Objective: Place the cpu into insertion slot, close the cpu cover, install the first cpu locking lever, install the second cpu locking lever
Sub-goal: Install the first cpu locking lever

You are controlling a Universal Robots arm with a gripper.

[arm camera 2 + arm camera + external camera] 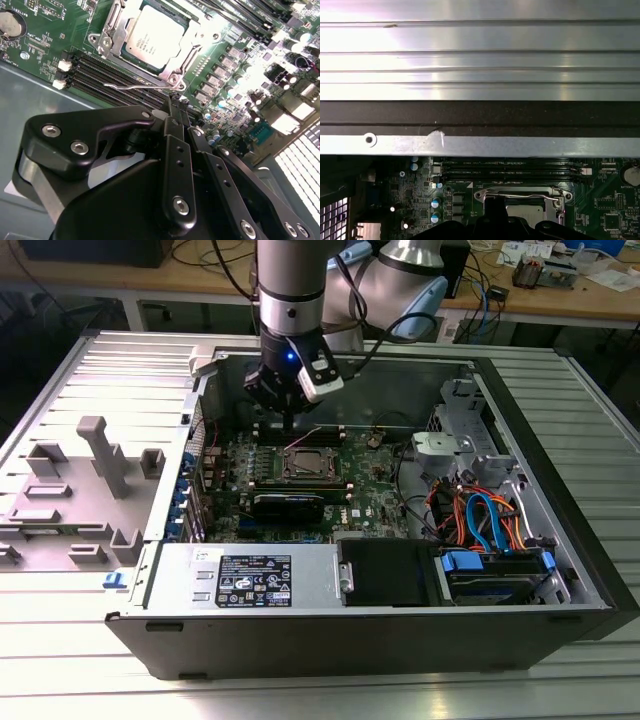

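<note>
Silver-grey, the cpu [149, 36] sits in its socket inside the open computer case [560, 540], the cpu cover [112, 25] closed around it. Second wrist view shows the gripper [176, 107] fingers pressed together, empty, just beside one locking lever [142, 86]

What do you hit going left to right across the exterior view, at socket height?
Grey plastic fixture → cpu under its cpu cover, gripper just above → silver drive cage → orange and blue cables.
</note>
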